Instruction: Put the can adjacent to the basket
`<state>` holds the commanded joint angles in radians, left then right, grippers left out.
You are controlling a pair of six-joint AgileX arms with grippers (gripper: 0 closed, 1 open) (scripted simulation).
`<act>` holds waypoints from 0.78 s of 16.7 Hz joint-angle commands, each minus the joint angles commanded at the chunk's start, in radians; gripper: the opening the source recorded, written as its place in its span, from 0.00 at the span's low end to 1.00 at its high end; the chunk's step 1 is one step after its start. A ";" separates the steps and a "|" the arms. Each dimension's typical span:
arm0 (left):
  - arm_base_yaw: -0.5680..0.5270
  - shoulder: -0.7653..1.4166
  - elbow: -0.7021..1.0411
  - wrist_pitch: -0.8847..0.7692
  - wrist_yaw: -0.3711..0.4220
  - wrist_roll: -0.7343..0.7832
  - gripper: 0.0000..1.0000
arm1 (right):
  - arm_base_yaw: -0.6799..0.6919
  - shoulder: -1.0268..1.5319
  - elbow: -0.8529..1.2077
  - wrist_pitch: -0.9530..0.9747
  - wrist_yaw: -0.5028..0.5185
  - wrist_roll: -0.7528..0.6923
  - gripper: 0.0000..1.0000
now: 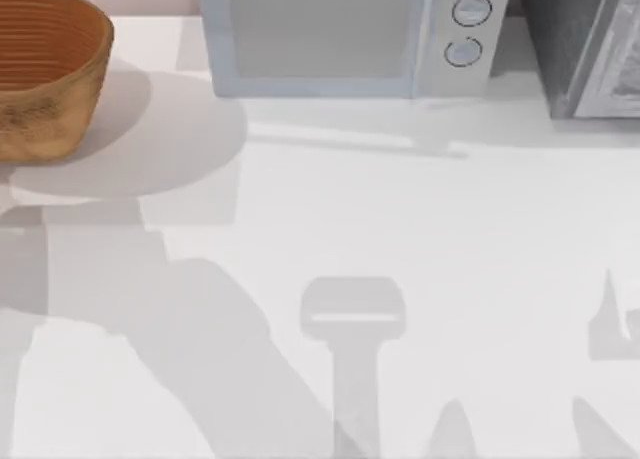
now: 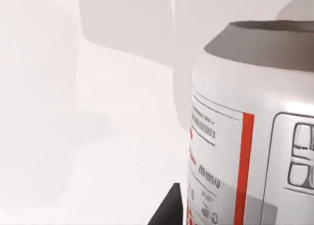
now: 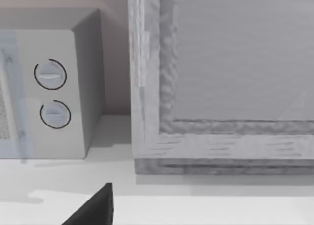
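The basket (image 1: 45,69) sits at the white table's (image 1: 420,239) far left. A microwave (image 1: 350,34) stands beside it. The can (image 2: 250,132) looms close to the left wrist camera. Whether either gripper is open, I cannot tell.

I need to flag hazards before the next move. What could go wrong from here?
1. The can sits very close to the left wrist camera; a careless move could tip it.
2. The basket sits at the table's far left edge, so a placement beside it could drop the can off the edge.
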<state>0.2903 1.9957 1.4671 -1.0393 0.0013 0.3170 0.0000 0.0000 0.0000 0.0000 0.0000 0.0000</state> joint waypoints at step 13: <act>0.000 0.000 0.000 0.000 0.000 0.000 1.00 | 0.000 0.000 0.000 0.000 0.000 0.000 1.00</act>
<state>0.2903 1.9957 1.4671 -1.0393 0.0013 0.3170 0.0000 0.0000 0.0000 0.0000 0.0000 0.0000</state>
